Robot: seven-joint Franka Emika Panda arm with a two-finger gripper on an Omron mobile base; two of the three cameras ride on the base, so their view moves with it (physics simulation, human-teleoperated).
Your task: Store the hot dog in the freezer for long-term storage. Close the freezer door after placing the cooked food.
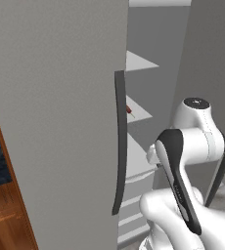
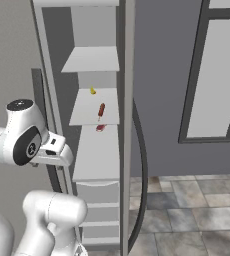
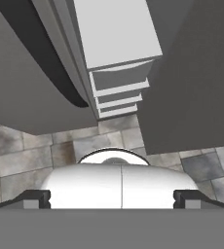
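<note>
The freezer (image 2: pixel 94 165) stands with its compartment open, white shelves and drawers showing inside. The hot dog (image 2: pixel 101 110), a thin reddish-brown stick, lies on the middle shelf (image 2: pixel 84 116); it also peeks past the closed door's edge as hot dog (image 1: pixel 129 110). The freezer door (image 2: pixel 128 125) is swung out and seen edge-on, with its curved dark handle (image 2: pixel 143 165) facing right. My gripper (image 3: pixel 111 198) is open and holds nothing. It points down at the floor in front of the drawers (image 3: pixel 116 92). Its white hand (image 2: pixel 56 150) hangs left of the opening, below the hot dog's shelf.
The twin grey door (image 1: pixel 56 122) is shut, its dark handle (image 1: pixel 119 141) beside the opening. A small yellow item (image 2: pixel 92 91) and a small reddish item (image 2: pixel 100 128) sit near the hot dog. A brown cabinet (image 1: pixel 2 215) is far left. Tiled floor (image 2: pixel 197 210) lies to the right.
</note>
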